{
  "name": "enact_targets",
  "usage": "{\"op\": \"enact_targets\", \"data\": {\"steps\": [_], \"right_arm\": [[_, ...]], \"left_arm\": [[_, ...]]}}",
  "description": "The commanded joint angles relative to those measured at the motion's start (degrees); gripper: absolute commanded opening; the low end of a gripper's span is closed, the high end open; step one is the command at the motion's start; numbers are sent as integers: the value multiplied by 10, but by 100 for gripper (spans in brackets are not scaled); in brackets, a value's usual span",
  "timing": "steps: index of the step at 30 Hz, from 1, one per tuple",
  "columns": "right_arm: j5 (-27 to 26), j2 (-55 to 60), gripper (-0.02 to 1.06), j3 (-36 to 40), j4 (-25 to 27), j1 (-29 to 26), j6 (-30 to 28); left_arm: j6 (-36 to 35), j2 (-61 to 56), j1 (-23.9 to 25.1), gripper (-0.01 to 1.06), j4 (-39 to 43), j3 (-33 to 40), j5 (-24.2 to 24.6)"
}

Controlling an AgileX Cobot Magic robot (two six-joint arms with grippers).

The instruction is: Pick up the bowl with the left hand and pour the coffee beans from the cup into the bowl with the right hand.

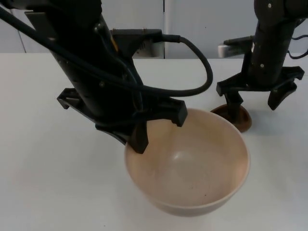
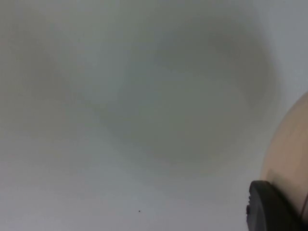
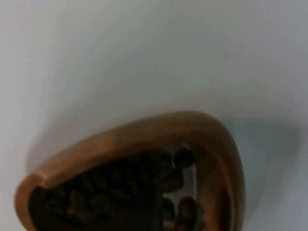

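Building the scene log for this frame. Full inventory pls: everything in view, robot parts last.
bowl: 1, beige, front centre of the table, no beans inside, rim between the left gripper's fingers
cup: 1, brown wood, behind the bowl to its right, on the table
coffee beans: a heap, dark brown, inside the cup
table: 1, white, under everything
partition wall: 1, grey, at the table's far edge
left gripper: 1, black, at the bowl's back-left rim, one finger inside
right gripper: 1, black, open, one finger in the cup
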Motion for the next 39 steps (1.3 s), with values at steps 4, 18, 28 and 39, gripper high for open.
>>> {"op": "enact_targets", "data": {"steps": [4,18,28,39], "right_arm": [[-15,-1,76,-3,9,0,5],[-28,16,47,-3,21,0,5],[-39,16,9,-3,21,0,4],[-40,12,0,-3,21,0,-1]], "left_arm": [[-1,-6,-1,0,-6,3,-7],[-1,-6,-1,0,-6,3,-7],[-1,-6,-1,0,-6,3,-7],[-1,-6,-1,0,-6,3,-7]]}}
